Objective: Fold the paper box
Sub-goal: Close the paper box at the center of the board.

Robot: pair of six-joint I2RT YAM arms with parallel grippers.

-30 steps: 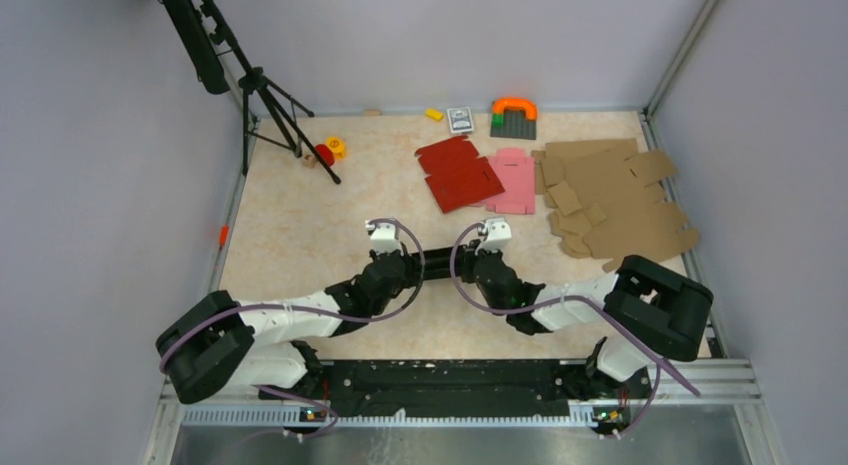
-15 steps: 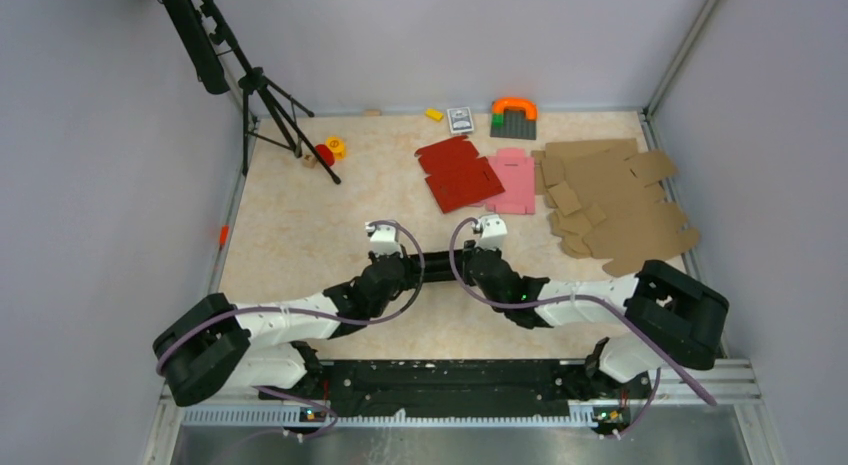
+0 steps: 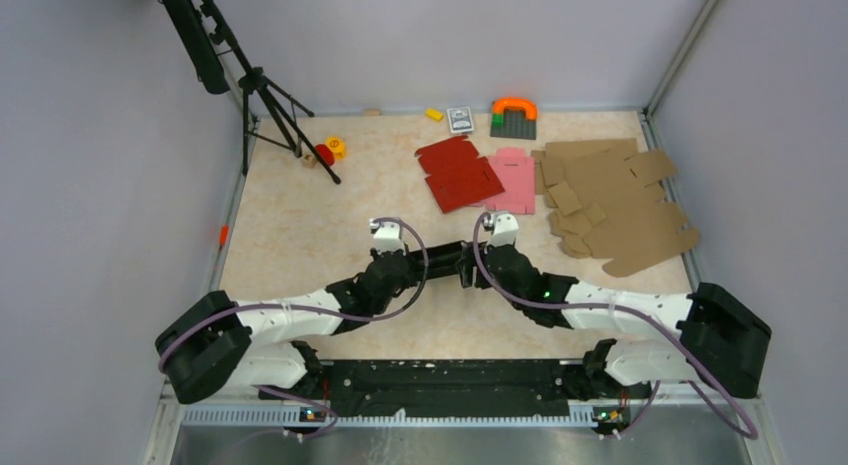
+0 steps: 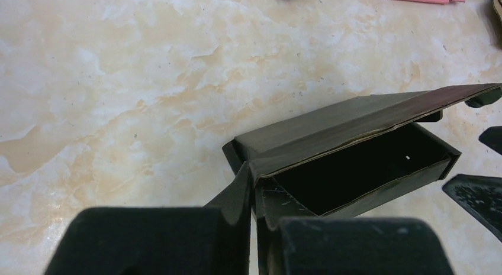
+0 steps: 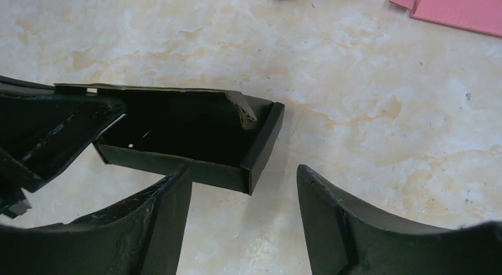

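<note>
The box (image 3: 443,257) is lying on the worktop (image 3: 300,205), lid partly raised. The left jaws are clamping its end flap. The right jaws are standing wide, straddling the other end's near corner. Bare worktop is surrounding it; the red blank (image 3: 458,173) is lying well apart.

Red blank (image 3: 458,173), pink blank (image 3: 511,180) (just beside), brown cardboard pile (image 3: 612,198), tripod (image 3: 262,95)

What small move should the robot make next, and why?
Probably the right end effector should press the lid down: its jaws are open, the left end effector pinches the black box at one end, and the lid stands ajar.
</note>
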